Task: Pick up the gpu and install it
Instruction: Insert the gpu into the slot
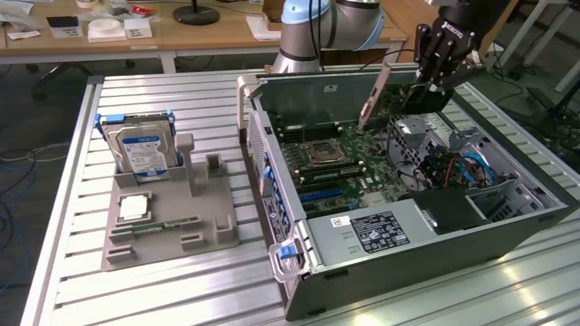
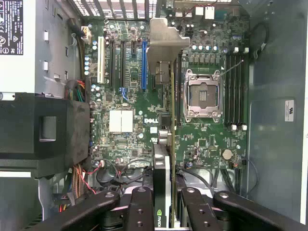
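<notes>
The gpu (image 2: 162, 178), a thin black card seen edge-on, is clamped between my gripper's (image 2: 166, 204) two black fingers (image 2: 139, 211). Its silvery end bracket (image 2: 166, 43) points away from the wrist, over the motherboard (image 2: 120, 144). The card hangs above the board, between the blue slot (image 2: 144, 65) and the open processor socket (image 2: 202, 94), apart from both. In the exterior view my gripper (image 1: 433, 80) hovers over the far right of the open computer case (image 1: 408, 265) with the gpu (image 1: 422, 100) below it and the bracket (image 1: 373, 98) slanting down toward the board.
A grey holder (image 1: 208, 234) on the slatted table at the exterior view's left carries a silver hard drive (image 1: 140, 153), a processor chip (image 1: 134, 207) and a green memory stick (image 1: 168, 225). Inside the case are a power supply (image 1: 371, 231), a black drive cage (image 2: 43, 130) and loose cables (image 1: 453, 170).
</notes>
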